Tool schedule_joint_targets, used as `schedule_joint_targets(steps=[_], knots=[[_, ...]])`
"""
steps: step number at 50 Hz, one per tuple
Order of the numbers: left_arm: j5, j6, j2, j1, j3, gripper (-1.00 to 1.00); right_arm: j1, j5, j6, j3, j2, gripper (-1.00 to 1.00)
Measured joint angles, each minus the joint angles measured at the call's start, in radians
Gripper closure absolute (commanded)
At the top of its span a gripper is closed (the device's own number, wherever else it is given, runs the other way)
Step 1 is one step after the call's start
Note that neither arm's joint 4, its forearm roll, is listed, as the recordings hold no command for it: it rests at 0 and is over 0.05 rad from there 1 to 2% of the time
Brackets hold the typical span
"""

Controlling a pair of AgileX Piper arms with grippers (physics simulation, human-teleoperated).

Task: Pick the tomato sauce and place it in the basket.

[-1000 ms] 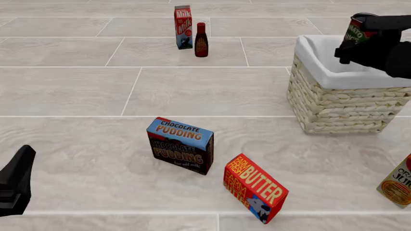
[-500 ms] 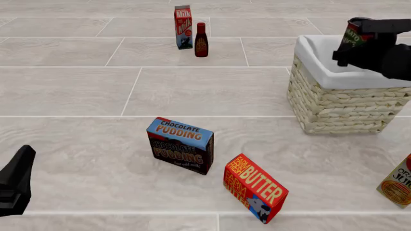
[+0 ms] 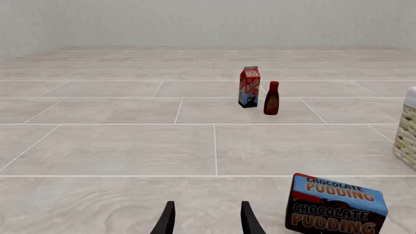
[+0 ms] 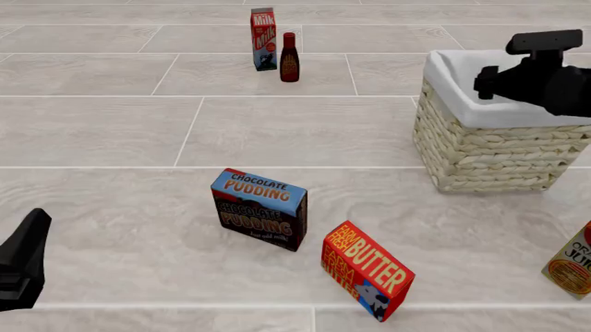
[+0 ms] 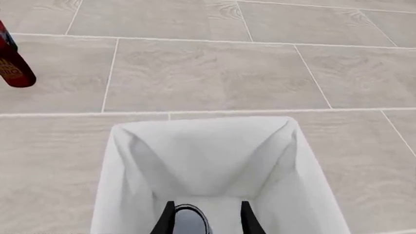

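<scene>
Gone from your right gripper (image 5: 206, 220): the tomato sauce (image 5: 189, 220) now sits below its parted fingers inside the basket (image 4: 489, 149). Your left gripper (image 3: 208, 222) hangs apart, empty.

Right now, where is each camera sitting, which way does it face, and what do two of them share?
Front: high behind the arms, looking down the table; both arms at its edges.
Left wrist: low behind the left gripper, facing the milk carton.
Right wrist: above the basket, looking in past the right gripper.
Shared: all three show the basket.
</scene>
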Motion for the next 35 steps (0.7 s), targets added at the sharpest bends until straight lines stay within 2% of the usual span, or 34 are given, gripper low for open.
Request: schedule_joint_targets(steps=[35], knots=[[0.0, 0.0, 0.0, 0.0, 0.0, -1.0, 0.015, 0.027, 0.006, 0.03, -0.061, -1.0]])
